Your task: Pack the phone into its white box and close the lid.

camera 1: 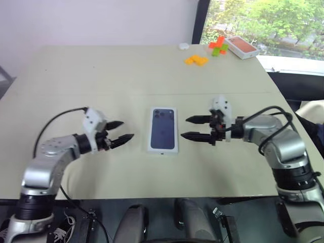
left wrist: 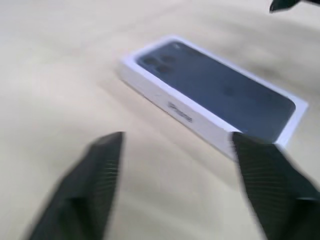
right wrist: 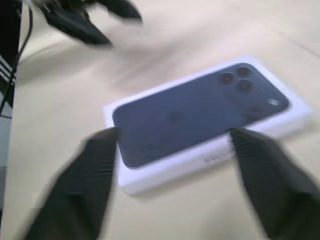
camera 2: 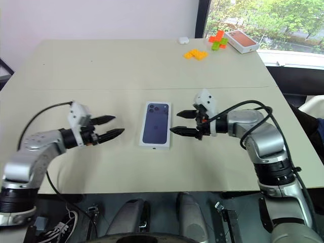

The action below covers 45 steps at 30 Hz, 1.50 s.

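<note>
The lid, printed with a dark blue phone picture, lies flat and closed on the white box at the middle of the table; only the box's white side shows. The phone is hidden. My left gripper hovers open a short way left of the box, fingers pointing at it, touching nothing. On the other side my right gripper is open too, its tips just off the box's right edge, nothing between them. In the wrist views the box lies beyond the open fingers.
A box with an orange-red top sits at the far right corner, with orange blocks, red and green blocks and a small white object nearby. The table's front edge runs close below both arms.
</note>
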Each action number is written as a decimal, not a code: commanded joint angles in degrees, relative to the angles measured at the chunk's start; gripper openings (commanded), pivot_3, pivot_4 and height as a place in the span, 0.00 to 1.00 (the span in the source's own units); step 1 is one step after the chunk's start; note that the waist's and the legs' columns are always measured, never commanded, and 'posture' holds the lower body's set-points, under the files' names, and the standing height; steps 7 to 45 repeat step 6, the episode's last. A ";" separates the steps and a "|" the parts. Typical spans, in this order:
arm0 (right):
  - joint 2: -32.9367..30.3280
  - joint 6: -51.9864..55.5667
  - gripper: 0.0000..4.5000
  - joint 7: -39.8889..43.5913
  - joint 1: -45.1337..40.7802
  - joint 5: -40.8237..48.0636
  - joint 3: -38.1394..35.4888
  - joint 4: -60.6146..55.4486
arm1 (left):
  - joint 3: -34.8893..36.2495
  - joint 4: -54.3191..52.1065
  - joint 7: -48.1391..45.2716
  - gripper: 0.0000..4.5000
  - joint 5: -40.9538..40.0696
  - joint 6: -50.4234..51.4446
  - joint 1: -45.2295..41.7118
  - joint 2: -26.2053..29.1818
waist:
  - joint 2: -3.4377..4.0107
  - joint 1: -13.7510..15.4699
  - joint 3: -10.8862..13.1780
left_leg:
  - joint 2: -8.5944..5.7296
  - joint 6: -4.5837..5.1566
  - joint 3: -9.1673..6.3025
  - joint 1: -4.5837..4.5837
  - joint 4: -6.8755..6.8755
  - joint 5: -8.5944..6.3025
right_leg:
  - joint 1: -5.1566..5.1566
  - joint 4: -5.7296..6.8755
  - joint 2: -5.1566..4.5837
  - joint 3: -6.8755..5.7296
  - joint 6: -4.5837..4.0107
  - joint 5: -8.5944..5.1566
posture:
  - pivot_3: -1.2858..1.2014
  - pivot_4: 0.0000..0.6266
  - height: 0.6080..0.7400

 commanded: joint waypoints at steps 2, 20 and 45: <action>-5.64 -6.15 0.99 3.82 1.44 0.61 -4.64 2.47 | 4.18 4.39 -3.91 0.99 -0.32 -4.15 1.50 4.17 | 0.01 -0.07 0.01 | -0.01 0.00 0.06 0.00 0.01 0.00 | 0.01 -0.05 -0.03 0.02 -0.11 -0.07 | 0.52 0.24 1.00; -8.94 -9.22 0.99 4.66 2.80 0.10 -6.17 4.58 | 6.01 9.05 -5.59 0.99 -0.49 -5.24 2.79 6.71 | 0.00 -0.11 0.02 | 0.03 0.00 0.10 0.03 0.04 0.00 | 0.01 -0.03 0.01 0.05 -0.15 -0.09 | 0.52 0.24 1.00; -8.94 -9.22 0.99 4.66 2.80 0.10 -6.17 4.58 | 6.01 9.05 -5.59 0.99 -0.49 -5.24 2.79 6.71 | 0.00 -0.11 0.02 | 0.03 0.00 0.10 0.03 0.04 0.00 | 0.01 -0.03 0.01 0.05 -0.15 -0.09 | 0.52 0.24 1.00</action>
